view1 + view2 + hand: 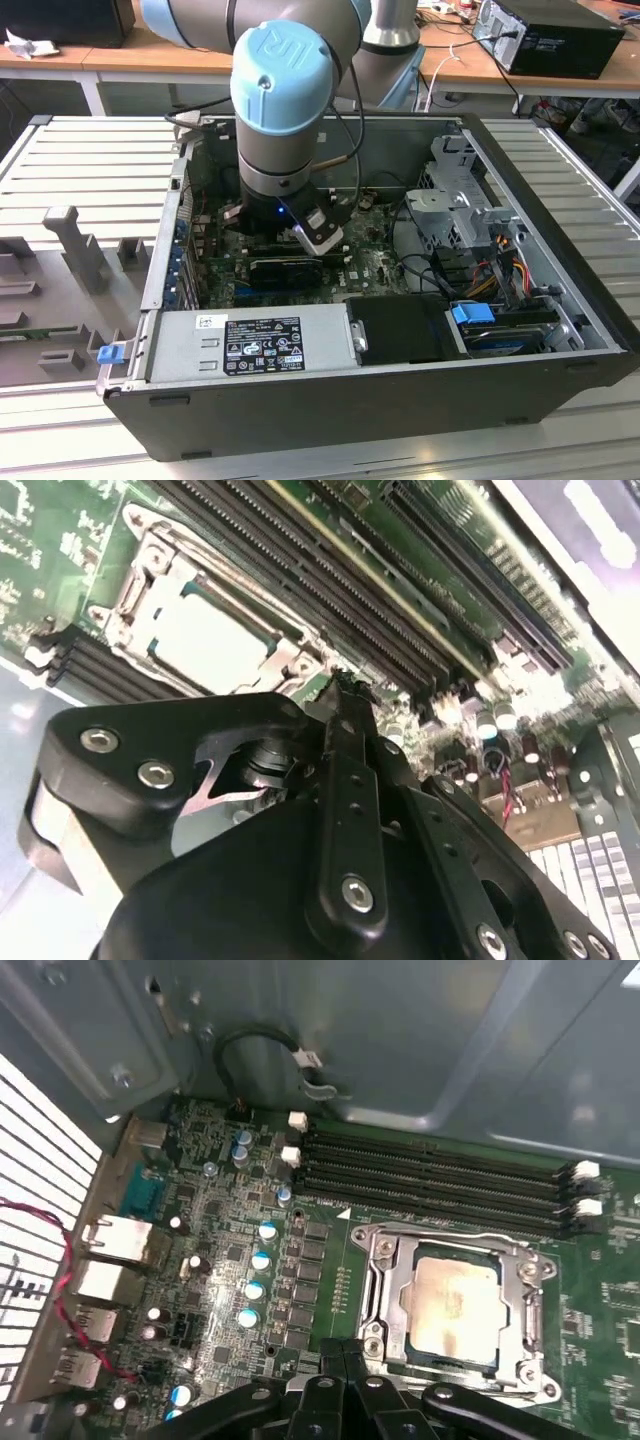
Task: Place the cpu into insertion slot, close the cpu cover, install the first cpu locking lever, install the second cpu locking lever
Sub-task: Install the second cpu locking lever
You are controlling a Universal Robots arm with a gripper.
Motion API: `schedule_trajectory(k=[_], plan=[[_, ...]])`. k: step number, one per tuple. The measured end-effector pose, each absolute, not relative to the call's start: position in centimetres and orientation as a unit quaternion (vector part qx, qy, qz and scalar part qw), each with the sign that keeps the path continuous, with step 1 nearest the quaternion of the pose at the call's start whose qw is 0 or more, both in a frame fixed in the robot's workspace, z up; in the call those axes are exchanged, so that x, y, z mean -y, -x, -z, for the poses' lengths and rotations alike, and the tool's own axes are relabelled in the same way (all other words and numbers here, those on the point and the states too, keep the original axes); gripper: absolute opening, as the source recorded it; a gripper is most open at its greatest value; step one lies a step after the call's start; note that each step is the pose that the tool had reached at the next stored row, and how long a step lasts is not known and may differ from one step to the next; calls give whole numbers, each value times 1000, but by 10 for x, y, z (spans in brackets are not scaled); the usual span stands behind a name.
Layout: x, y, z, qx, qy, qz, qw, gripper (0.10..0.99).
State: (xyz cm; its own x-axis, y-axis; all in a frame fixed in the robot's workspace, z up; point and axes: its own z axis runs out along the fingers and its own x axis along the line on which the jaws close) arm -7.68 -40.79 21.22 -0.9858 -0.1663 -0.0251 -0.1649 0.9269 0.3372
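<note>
We have the end effector (318,238) lowered inside the open computer case (560,300), hanging just above the green motherboard (230,1290). In both wrist views its black fingers (345,780) stand pressed together with nothing between them, so we judge it closed and empty.

The cpu (452,1302) already lies in the insertion slot (392,1332), its pale metal top showing through the square window of the cpu cover (385,1280). The cover looks laid flat over the chip. In the first wrist view a thin wire lever (450,1232) runs along the edge of the frame nearest the long black memory slots (430,1175), and it seems to lie down; whether it is hooked under its catch we cannot tell. The socket's other edge lies partly behind the fingers.

From the fingertips in the first wrist view, the socket sits at about one o'clock, just beside them. So we judge the work to be at the locking levers. To do this well, we would press with the closed fingertips on the lever's handle end, not on the cover or chip, push it down and slightly sideways under its hook, and keep clear of the memory slots and the small capacitors (258,1260) nearby.
</note>
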Motion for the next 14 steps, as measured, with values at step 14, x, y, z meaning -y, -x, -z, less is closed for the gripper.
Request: schedule_trajectory(k=[14], plan=[[408, 77, -232, 982, -84, 172, 2, 106]])
